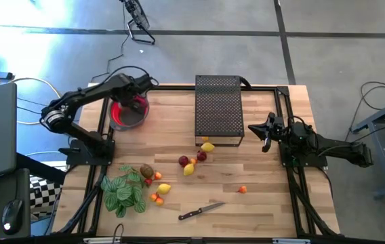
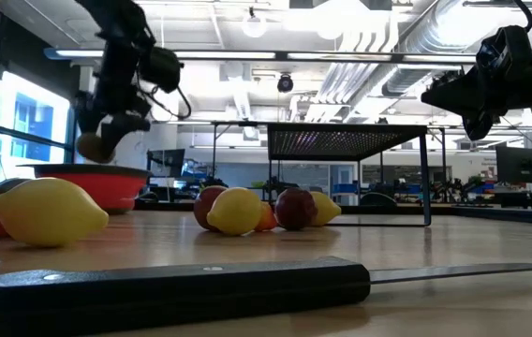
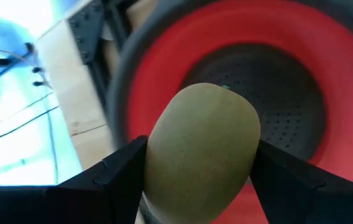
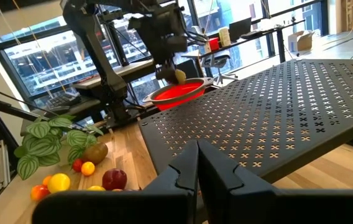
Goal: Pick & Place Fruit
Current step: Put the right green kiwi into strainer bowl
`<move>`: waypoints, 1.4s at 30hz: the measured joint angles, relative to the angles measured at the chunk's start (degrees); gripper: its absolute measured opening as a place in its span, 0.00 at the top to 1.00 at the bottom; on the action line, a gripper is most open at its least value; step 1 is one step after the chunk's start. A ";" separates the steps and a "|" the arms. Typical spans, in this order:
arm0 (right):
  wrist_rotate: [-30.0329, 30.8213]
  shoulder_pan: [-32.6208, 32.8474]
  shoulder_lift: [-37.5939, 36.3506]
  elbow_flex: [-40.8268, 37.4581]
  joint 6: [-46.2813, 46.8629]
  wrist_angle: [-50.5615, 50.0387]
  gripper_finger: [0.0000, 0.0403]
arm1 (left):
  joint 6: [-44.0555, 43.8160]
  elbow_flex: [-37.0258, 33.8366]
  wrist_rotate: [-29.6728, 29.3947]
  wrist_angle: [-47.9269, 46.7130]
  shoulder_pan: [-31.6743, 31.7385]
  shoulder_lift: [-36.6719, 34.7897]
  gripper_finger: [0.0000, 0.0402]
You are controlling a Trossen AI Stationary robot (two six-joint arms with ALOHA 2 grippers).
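One kiwi [image 3: 201,152] gripped by left gripper [image 3: 198,165] above red bowl [image 1: 119,118], unreleased; bowl looks empty; other fruit [image 1: 191,163] remain on table [image 1: 267,203]. Right gripper [image 4: 196,163] clenched, empty, idle.

The high view looked straight down on the whole table [image 1: 260,176]. The low view faced level across it. Both wrist views, one very close, shared the red bowl [image 4: 178,93].

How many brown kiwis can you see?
2. One kiwi is held in the left gripper over the red bowl; the other kiwi lies on the table beside the leafy plant. More could hide under leaves.
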 joint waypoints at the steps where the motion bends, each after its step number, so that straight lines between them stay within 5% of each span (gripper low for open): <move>1: 0.00 -0.02 0.01 -0.01 0.00 0.00 1.00 | 0.12 -1.10 0.97 2.00 0.00 -0.02 0.39; 33: 0.02 -0.01 0.01 -0.02 0.00 0.00 1.00 | 2.14 -10.82 3.04 17.58 0.00 -0.04 0.39; 42: 0.02 -0.02 0.01 0.00 0.00 0.00 1.00 | 1.90 -10.82 2.94 18.85 0.00 -0.04 0.20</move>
